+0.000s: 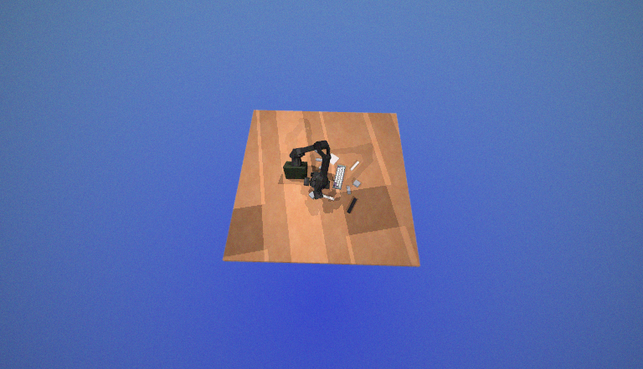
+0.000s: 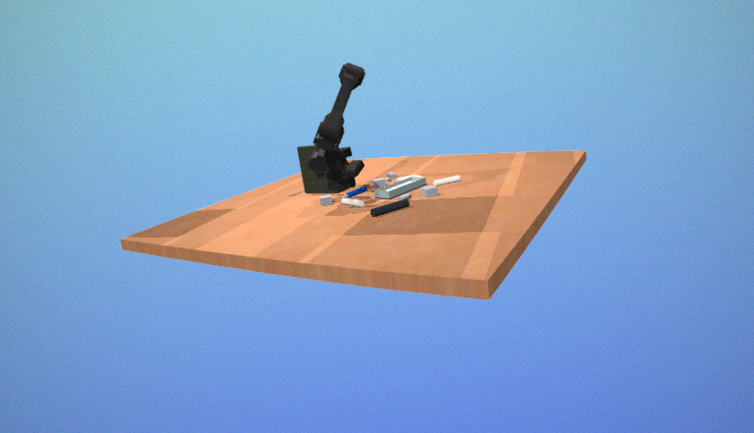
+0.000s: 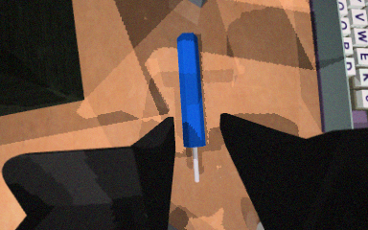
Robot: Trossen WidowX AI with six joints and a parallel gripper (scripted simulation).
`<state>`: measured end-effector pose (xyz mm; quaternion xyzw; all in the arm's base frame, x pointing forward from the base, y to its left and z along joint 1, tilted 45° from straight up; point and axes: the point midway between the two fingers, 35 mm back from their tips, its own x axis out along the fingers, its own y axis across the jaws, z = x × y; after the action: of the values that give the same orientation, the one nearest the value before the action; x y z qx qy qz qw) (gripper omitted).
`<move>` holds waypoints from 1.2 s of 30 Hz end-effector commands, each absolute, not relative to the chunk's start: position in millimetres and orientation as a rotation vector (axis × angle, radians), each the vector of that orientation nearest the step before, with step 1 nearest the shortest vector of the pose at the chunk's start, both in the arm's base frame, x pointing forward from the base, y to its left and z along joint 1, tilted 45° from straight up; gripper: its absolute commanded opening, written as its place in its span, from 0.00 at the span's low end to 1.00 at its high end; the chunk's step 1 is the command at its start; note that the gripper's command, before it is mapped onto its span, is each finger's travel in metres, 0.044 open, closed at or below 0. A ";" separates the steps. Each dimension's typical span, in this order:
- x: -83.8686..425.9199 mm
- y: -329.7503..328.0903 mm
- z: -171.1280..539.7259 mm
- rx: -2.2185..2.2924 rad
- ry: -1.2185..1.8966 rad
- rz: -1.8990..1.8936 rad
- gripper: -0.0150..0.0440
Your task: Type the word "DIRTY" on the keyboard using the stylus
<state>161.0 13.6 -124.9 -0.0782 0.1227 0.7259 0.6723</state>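
Note:
The blue stylus (image 3: 191, 91) (image 2: 356, 190) with its thin pale tip lies on the desk beside the arm's base. In the wrist view it runs nearly upright, tip toward the bottom. My gripper (image 3: 196, 122) is partly open and empty. Its fingertips appear on either side of the lower end of the blue barrel, with gaps on both sides. How high they are above it is hard to tell. The keyboard (image 1: 339, 176) (image 3: 333, 72) has white lettered keys in a grey-green frame. It lies to the right of the stylus in the wrist view, partly cut off.
A black cylinder (image 1: 352, 205) (image 2: 390, 207) lies off one end of the keyboard. White cylinders (image 2: 352, 202) (image 2: 447, 181) and several grey blocks, one of them a small block (image 2: 325, 199), lie around it. The dark green base (image 1: 295, 170) (image 3: 38, 53) stands left of the stylus.

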 end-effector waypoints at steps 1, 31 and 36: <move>160.4 16.8 -127.2 -0.168 0.278 1.632 0.51; 158.1 32.9 -143.2 -0.167 0.277 1.633 0.51; 158.0 34.0 -144.3 -0.167 0.277 1.633 0.51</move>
<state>158.3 32.5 -143.4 -0.0773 0.1222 0.7264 0.6719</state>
